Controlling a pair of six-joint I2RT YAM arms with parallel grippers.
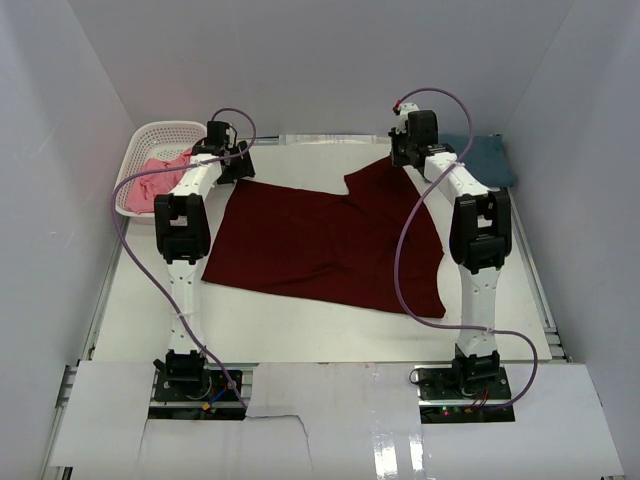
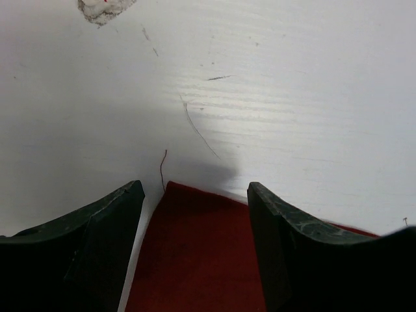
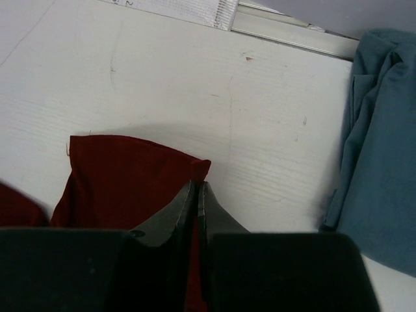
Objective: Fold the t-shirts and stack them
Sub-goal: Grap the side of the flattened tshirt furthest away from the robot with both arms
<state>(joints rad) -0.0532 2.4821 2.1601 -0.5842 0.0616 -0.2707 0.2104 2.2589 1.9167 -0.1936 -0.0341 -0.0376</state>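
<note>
Across the middle of the white counter (image 1: 300, 335) lay the big maroon t-shirt (image 1: 310, 245), spread mostly flat, with its far right part stretching toward the back edge. Over at the far right corner sat the blue t-shirt (image 1: 487, 158), folded in a neat bundle and apart from the maroon one. The far left corner had the white basket (image 1: 150, 132), and the pink t-shirt (image 1: 158, 182) was crumpled inside it.

The right gripper (image 3: 197, 188) was down at the far right corner of the maroon t-shirt with its fingers pressed together. From its wrist view you could see red cloth caught in the slit between them, so it was clamped on that corner. The left gripper (image 2: 195, 192) was at the far left corner with its fingers well apart, straddling the cloth. That corner lay flat on the counter between them, nothing pinched. A little loose thread (image 2: 162, 170) stuck out of that corner.
</note>
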